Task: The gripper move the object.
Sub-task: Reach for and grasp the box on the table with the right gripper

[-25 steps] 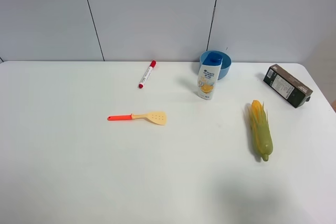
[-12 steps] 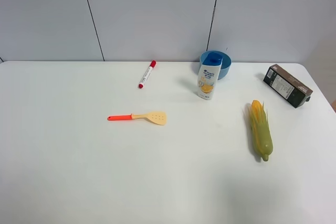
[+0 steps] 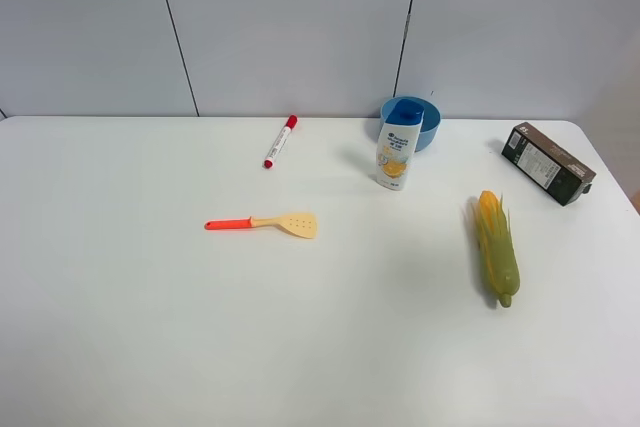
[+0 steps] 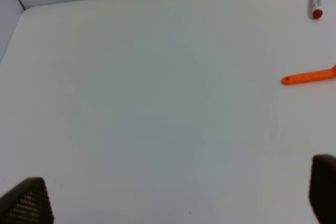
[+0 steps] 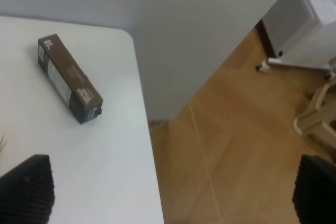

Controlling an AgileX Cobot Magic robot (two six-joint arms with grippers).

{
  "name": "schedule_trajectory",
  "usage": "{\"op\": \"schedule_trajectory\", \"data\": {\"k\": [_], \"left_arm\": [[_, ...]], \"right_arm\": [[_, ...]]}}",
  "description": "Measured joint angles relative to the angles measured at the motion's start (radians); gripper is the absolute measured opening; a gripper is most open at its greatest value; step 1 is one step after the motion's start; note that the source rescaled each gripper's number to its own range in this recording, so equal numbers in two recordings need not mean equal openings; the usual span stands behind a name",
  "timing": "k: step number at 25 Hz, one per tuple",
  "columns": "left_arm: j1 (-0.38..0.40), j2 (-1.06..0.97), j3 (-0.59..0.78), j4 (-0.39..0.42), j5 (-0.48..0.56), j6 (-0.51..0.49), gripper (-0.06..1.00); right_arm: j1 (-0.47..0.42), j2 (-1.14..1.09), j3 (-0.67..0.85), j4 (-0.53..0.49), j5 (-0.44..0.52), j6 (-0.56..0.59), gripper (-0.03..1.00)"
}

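The dark brown carton [image 3: 548, 163] lies flat at the far right of the white table [image 3: 130, 327], near the right edge. It also shows in the right wrist view [image 5: 69, 78], with "05" on its end. Neither arm shows in the exterior high view. My left gripper [image 4: 173, 195] is open above bare table, with only its two black fingertips [image 4: 26, 203] in sight. My right gripper [image 5: 168, 190] is open and empty, well short of the carton, over the table's right edge, with its fingertips [image 5: 26, 187] wide apart.
A corn cob [image 3: 496, 247] lies in front of the carton. A white shampoo bottle [image 3: 398, 146] stands before a blue bowl [image 3: 428, 120]. An orange-handled spatula [image 3: 265, 223] and a red marker [image 3: 280, 141] lie mid-table. Wooden floor [image 5: 226, 129] lies beyond the table's right edge.
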Motion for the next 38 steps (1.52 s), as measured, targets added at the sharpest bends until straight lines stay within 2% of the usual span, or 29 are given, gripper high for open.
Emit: {"op": "schedule_trajectory", "data": {"k": [8,14,19,30,38], "left_arm": [[0.000,0.000,0.000,-0.001,0.000,0.000,1.00],[0.000,0.000,0.000,-0.001,0.000,0.001,1.00],[0.000,0.000,0.000,-0.001,0.000,0.001,1.00],[0.000,0.000,0.000,-0.001,0.000,0.000,1.00],[0.000,0.000,0.000,-0.001,0.000,0.001,1.00]], "right_arm": [[0.000,0.453,-0.167,0.003,0.001,-0.004,0.92],[0.000,0.703,-0.273,0.008,-0.003,-0.031,0.92],[0.000,0.885,-0.298,0.023,-0.020,-0.038,0.92],[-0.005,1.043,-0.298,0.067,-0.148,-0.052,0.92],[-0.126,1.103,-0.298,0.237,-0.210,-0.100,0.92]]}}
